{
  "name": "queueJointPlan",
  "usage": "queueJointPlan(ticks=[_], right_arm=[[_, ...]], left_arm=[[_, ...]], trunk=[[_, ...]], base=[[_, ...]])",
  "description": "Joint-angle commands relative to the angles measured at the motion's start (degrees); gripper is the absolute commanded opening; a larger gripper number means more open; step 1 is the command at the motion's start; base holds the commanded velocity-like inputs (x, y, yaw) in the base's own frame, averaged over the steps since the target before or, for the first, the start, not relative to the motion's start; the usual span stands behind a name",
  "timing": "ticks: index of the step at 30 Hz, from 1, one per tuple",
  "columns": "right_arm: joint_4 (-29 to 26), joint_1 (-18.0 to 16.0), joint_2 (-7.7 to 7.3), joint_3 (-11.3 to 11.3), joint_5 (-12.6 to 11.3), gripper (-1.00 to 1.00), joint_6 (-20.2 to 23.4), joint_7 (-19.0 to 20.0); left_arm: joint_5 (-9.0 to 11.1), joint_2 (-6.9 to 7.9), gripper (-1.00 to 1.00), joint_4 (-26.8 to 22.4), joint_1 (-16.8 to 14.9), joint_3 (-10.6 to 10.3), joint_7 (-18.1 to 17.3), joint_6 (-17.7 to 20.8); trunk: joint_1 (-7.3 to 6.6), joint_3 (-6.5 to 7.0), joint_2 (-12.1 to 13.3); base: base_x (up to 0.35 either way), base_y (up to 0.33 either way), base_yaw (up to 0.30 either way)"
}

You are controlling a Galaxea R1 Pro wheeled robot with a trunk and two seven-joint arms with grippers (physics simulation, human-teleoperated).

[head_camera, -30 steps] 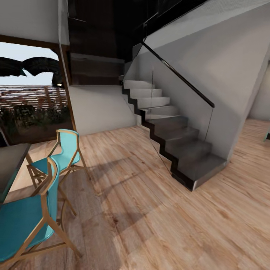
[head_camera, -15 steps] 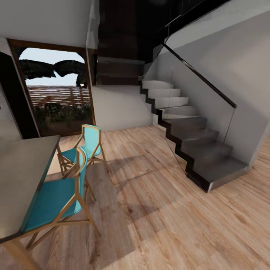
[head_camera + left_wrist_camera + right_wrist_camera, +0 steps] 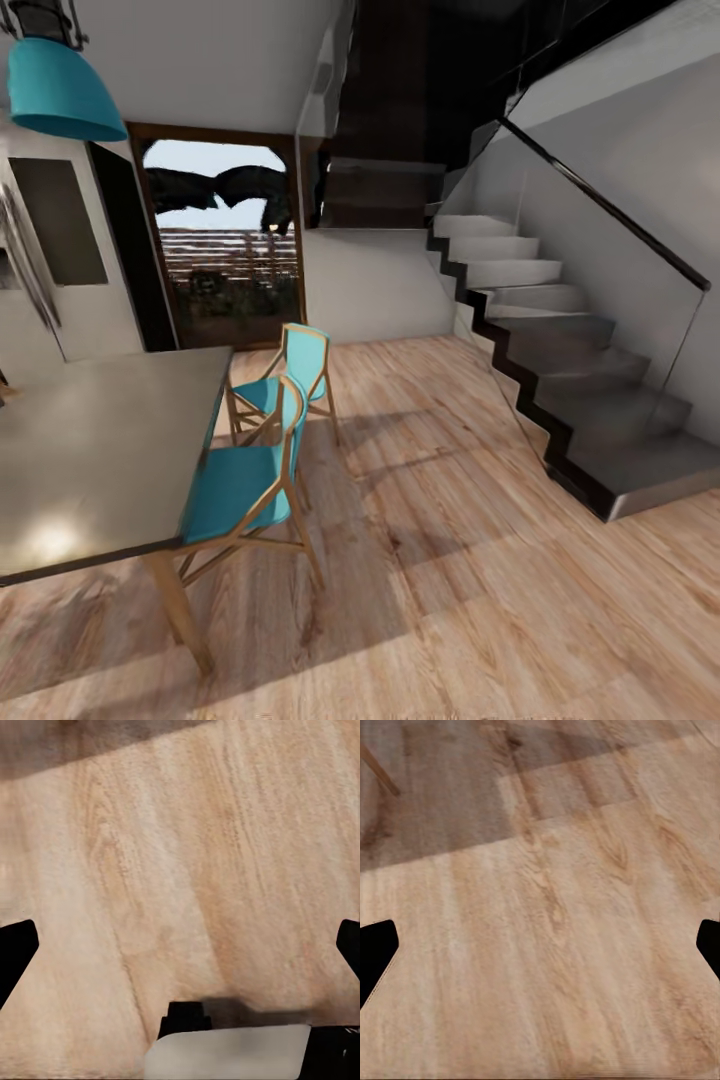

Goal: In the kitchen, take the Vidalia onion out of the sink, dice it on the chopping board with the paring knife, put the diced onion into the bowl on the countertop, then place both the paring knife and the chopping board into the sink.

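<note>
- Head view: a grey dining table (image 3: 100, 450), two teal chairs (image 3: 255, 470) and a staircase (image 3: 560, 340) are framed further right than a second ago, so a leftward camera turn is inferred.
- Left gripper (image 3: 180, 945) and right gripper (image 3: 540, 945) are seen spread apart, empty, over the wood floor (image 3: 547, 907).
- No onion or sink is seen; the kitchen is judged not yet reached.

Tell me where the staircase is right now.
In the head view the staircase rises along the pale wall on the right side, its bottom step on the wood floor, across from the two teal chairs.

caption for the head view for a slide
Dining table with two teal chairs on wood floor, staircase at right.
</note>
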Motion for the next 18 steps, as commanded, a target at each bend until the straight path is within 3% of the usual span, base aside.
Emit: queueJointPlan(ticks=[1,18], right_arm=[[0.02,0.0,0.0,0.02,0.01,1.0,-0.16,-0.06],[0.03,-0.03,0.0,0.03,0.02,1.0,-0.2,-0.06]], left_arm=[[0.0,0.0,1.0,-0.03,0.01,0.01,-0.03,-0.11],[-0.01,0.04,1.0,-0.04,0.01,0.01,-0.03,-0.11]], trunk=[[-0.03,-0.05,-0.03],[-0.03,-0.05,-0.03]], base=[[-0.29,0.176,0.278],[-0.275,0.188,0.278]])
